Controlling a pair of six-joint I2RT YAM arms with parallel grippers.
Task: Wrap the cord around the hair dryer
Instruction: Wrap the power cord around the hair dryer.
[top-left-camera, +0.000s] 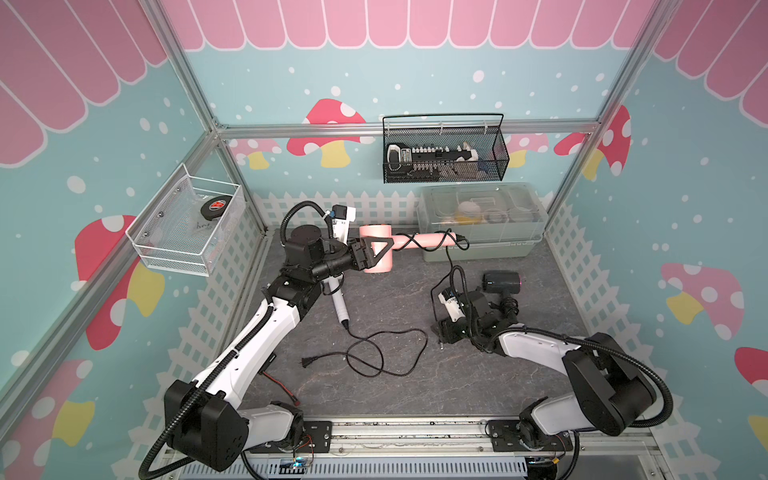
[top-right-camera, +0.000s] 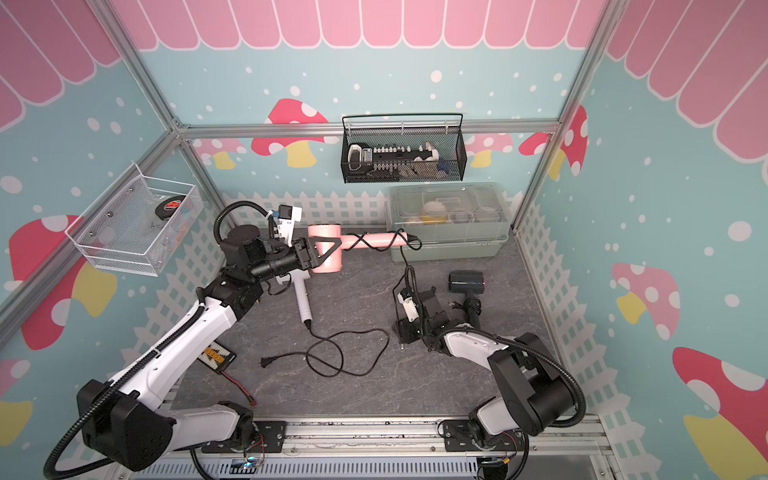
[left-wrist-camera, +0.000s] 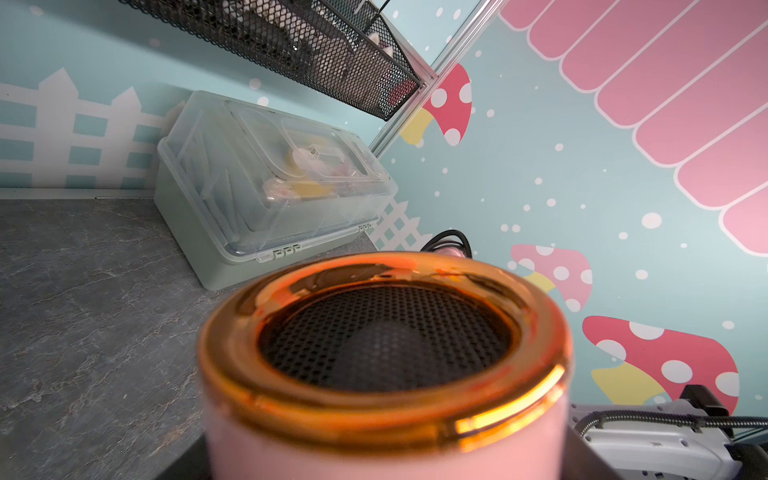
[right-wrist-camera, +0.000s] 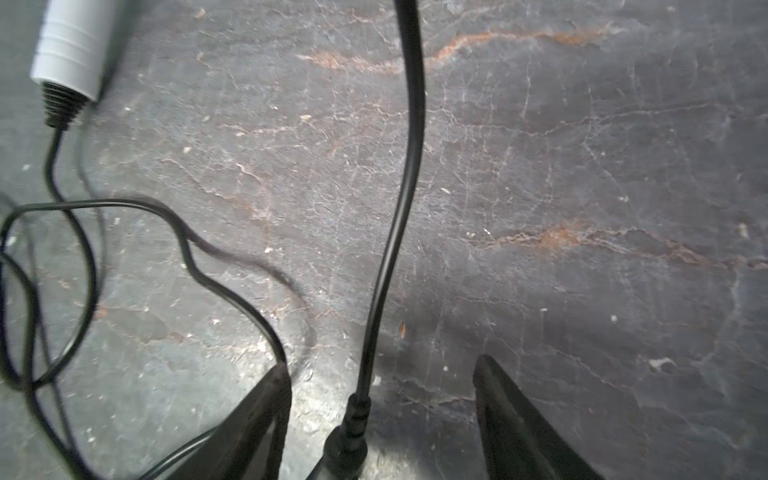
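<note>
1. Reaching out across the back of the workspace, the pink plastic hair dryer with a gold-rimmed barrel (top-left-camera: 374, 231) is held clear of the dark marbled tabletop (right-wrist-camera: 582, 166).
2. Its barrel is clamped by the left gripper (top-left-camera: 380, 249), whose fingers are closed across it. The barrel's mesh-covered end is seen close up in the left wrist view.
3. The handle's long axis is roughly level and is pointed away from the left gripper, towards the right arm's side of the table.
4. In both top views the dryer's thick black cord (top-left-camera: 419, 242) is seen crossed over the handle in a couple of loose turns. From the handle's free end it is let down to the right gripper (right-wrist-camera: 382, 365).
5. The right gripper's fingers are set apart close to the tabletop, and the cord's black moulded plug end (right-wrist-camera: 347, 440) is seen between them. No contact with either finger can be made out.
6. From those fingers the cord is led straight away and up towards the handle. The right arm is therefore judged the nearer to the loose end, the left being occupied with the barrel.
7. The thin black cord (right-wrist-camera: 191, 249) of a white hair dryer (right-wrist-camera: 70, 45) is seen just beside one right finger, so a mistaken catch is judged possible.
</note>
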